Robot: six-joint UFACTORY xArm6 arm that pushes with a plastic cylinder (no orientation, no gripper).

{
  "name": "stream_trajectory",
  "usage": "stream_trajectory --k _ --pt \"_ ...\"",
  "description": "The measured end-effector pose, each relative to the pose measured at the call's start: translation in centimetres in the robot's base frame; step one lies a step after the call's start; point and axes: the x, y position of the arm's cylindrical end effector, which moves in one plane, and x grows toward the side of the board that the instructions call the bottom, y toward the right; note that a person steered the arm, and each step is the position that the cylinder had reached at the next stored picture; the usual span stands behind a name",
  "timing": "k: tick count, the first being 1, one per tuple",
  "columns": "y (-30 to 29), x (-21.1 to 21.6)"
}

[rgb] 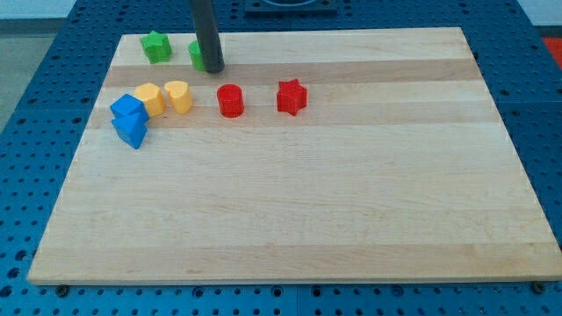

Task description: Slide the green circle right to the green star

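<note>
The green star (156, 46) sits near the board's top left corner. The green circle (197, 55) lies just to its right, with a small gap between them, and is partly hidden by my rod. My tip (213, 68) rests on the board against the green circle's right side.
A wooden board (351, 202) on a blue pegboard table. Two yellow blocks (150, 98) (178, 96) lie side by side below the green ones. Two blue blocks (128, 109) (132, 131) touch at the left. A red cylinder (230, 100) and a red star (291, 96) lie to the right.
</note>
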Motion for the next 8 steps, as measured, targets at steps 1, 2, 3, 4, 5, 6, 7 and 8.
stream_trajectory --k 1,2,3,4,5,6,7,8 --pt "0.0 -0.6" --pt "0.0 -1.3" --pt "0.0 -2.1" --pt "-0.5 -2.5" --pt "-2.1 -2.5" --pt "-2.6 -2.5" --pt "0.2 -1.8" --pt "6.1 -0.4"
